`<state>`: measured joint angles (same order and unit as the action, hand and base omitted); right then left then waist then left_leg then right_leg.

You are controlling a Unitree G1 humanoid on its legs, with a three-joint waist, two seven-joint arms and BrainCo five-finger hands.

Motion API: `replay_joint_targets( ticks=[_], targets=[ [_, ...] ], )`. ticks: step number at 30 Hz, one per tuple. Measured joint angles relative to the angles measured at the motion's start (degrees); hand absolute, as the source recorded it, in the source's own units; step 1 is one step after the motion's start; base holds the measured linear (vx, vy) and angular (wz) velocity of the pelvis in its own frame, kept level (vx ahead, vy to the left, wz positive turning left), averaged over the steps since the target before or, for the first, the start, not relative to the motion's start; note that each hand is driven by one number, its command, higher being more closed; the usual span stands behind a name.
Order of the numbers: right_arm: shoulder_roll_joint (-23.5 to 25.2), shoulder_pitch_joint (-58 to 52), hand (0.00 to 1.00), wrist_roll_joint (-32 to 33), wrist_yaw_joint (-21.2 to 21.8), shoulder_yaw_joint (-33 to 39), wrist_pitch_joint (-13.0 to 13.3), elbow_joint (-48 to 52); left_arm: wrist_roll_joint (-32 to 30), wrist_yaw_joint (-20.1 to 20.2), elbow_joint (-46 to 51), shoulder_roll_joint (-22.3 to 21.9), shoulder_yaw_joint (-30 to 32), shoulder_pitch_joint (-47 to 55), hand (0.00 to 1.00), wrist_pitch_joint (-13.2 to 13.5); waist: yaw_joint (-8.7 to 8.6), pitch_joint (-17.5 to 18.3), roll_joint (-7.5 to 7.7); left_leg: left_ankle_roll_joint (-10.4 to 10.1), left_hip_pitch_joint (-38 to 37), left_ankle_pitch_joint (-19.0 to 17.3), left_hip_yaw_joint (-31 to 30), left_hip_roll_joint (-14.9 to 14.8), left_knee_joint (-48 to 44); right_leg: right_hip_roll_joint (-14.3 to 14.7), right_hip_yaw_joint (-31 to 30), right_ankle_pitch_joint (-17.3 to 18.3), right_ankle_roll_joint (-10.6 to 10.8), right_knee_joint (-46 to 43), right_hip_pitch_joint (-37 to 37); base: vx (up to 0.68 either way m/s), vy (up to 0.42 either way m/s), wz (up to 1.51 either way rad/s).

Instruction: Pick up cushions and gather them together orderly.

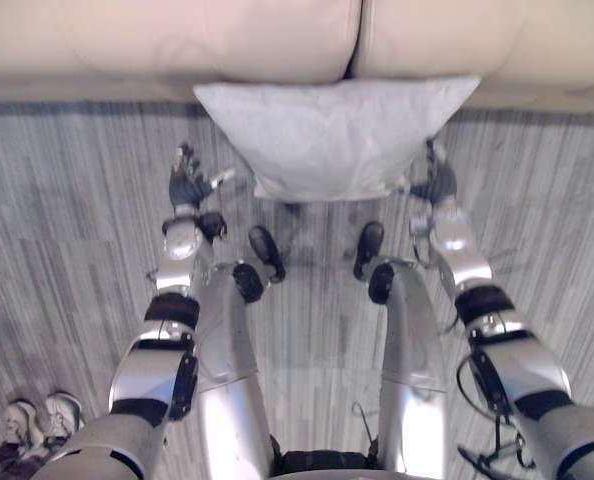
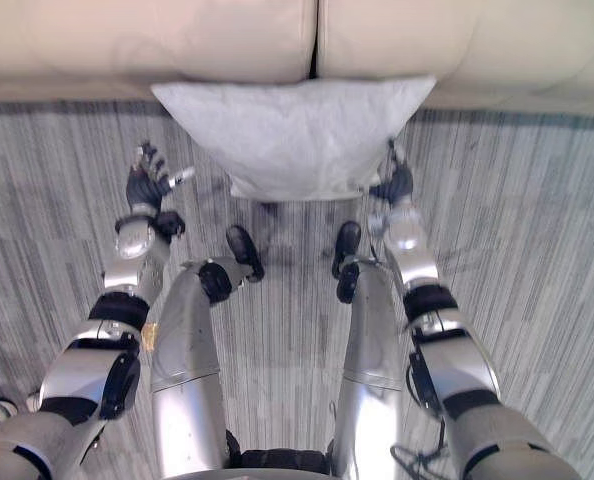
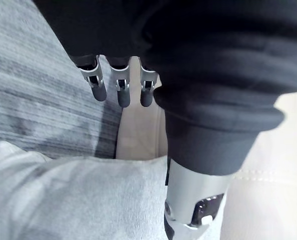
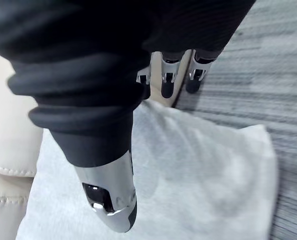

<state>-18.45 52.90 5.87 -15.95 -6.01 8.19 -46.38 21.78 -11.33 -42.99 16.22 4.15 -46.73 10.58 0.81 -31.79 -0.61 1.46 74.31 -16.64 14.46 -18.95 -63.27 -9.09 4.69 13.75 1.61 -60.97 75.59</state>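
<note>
Reaching: left hand (image 1: 189, 185), right hand (image 1: 437, 186) either side of cushion (image 1: 332, 135), fingers straight, nothing held; next should squeeze, lift

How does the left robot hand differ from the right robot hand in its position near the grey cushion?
The left robot hand is apart from the cushion, with floor between them; the right robot hand is at the cushion's lower corner, contact unclear. The left robot hand's thumb sticks out sideways; the right robot hand looks more compact. Both are open and hold nothing.
</note>
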Motion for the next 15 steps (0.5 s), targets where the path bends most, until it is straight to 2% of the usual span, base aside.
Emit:
replay_joint_targets(
  ticks=[3, 4, 9, 15],
  targets=[
    [0.45, 5.87, 0.00, 1.96, -2.21, -0.78, -0.02, -1.14, 0.74, -0.56, 0.35, -0.22, -0.07, -4.52, 0.00, 0.02, -0.05, 0.00, 0.00, 0.24, 4.58, -0.20, -0.42, -1.06, -2.71, 0.16, 0.03, 0.29, -0.35, -2.60, 4.63, -0.09, -0.036, -0.04],
    [0.75, 6.95, 1.00, 2.39, -2.73, -0.76, -0.02, -1.54, 1.08, -0.79, 0.47, -0.21, -0.08, -5.19, 1.00, 0.02, -0.17, 0.01, -0.02, 0.19, 5.27, -0.23, -0.39, -1.16, -2.73, 0.26, 0.05, 0.18, -0.42, -2.55, 5.30, -0.13, -0.023, -0.14],
    [3.77, 13.11, 1.00, 3.15, -5.60, -0.52, -0.23, -1.52, 2.40, -3.01, 0.99, -1.59, -0.69, -10.38, 1.00, 0.05, -0.59, -0.01, -0.03, -0.23, 9.46, -0.23, 0.19, -2.94, -2.63, 0.04, 1.56, -2.05, -0.63, -0.74, 9.07, -0.10, 0.017, -0.20],
    [5.33, 10.85, 1.00, 4.82, -7.66, -0.80, -1.54, 5.88, 2.33, -7.00, 5.33, -1.30, -1.71, -9.01, 1.00, -0.14, -1.55, -0.01, -0.03, 0.02, 9.16, 0.34, 0.32, -3.24, -3.44, -0.06, 1.33, -2.09, -0.78, -2.35, 9.23, -0.02, 0.009, 0.00]
  ],
)
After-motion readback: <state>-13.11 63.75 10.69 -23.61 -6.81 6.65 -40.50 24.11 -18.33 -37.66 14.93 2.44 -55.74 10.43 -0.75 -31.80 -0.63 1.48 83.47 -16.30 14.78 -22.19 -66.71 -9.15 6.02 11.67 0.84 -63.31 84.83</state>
